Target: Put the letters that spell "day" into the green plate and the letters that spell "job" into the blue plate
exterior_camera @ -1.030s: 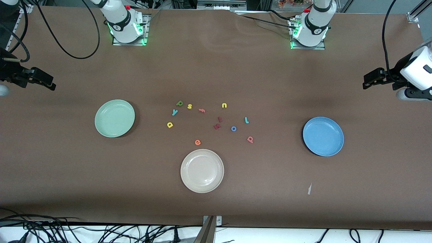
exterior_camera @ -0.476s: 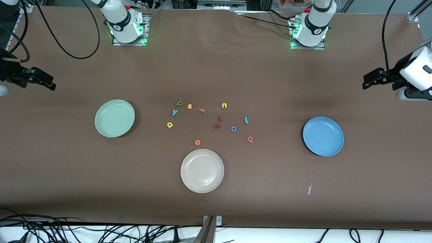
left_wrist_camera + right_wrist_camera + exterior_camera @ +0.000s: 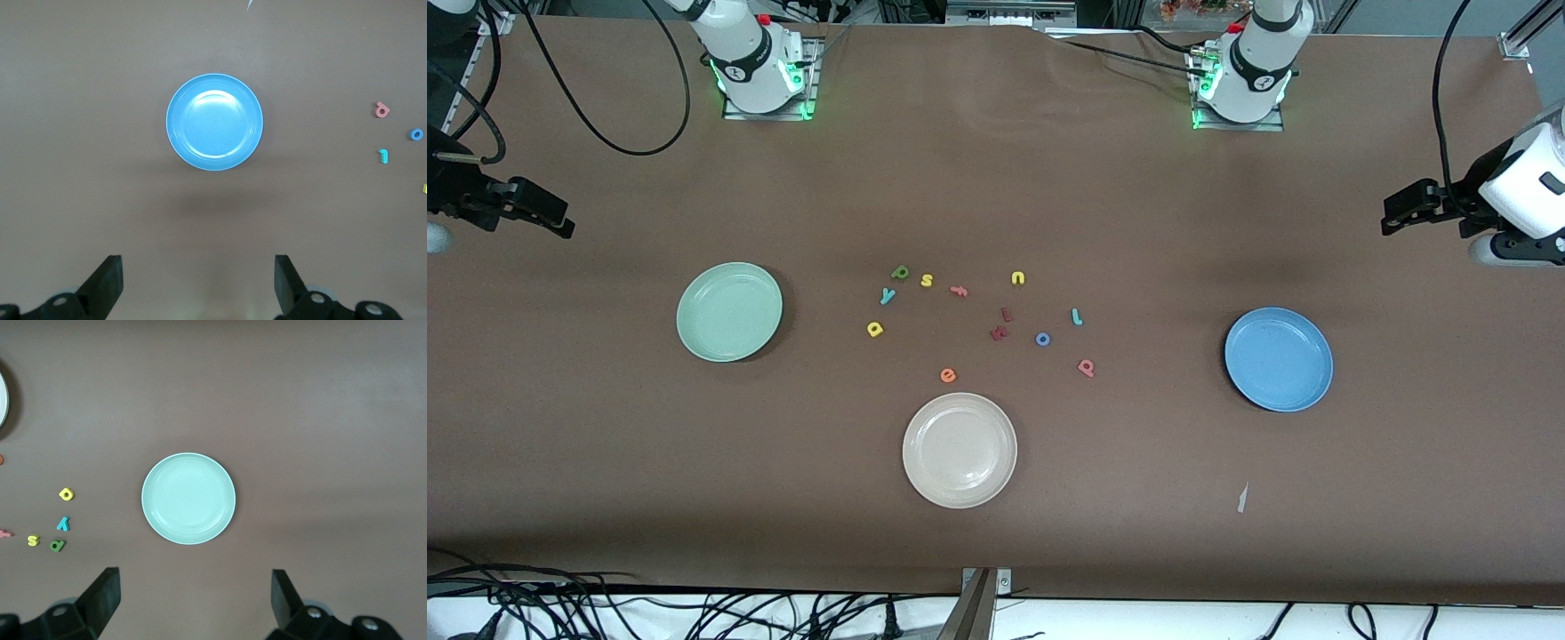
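The pale green plate [image 3: 729, 311] lies toward the right arm's end and the blue plate [image 3: 1278, 359] toward the left arm's end. Between them lie the dark green d [image 3: 900, 272], teal y [image 3: 887, 296] and yellow a [image 3: 874, 329], and, closer to the blue plate, the teal j [image 3: 1077, 316], blue o [image 3: 1042, 339] and salmon b [image 3: 1086, 367]. My left gripper [image 3: 199, 280] hangs open and empty, high beside the blue plate [image 3: 214, 122]. The right gripper [image 3: 193, 597] is likewise open and empty, high beside the green plate [image 3: 189, 498].
A cream-white plate [image 3: 959, 450] lies nearer to the front camera than the letters. Among the letters are a yellow s [image 3: 927, 280], a yellow u [image 3: 1017, 278], a salmon f [image 3: 959, 290], an orange e [image 3: 948, 375] and two dark red letters [image 3: 999, 333].
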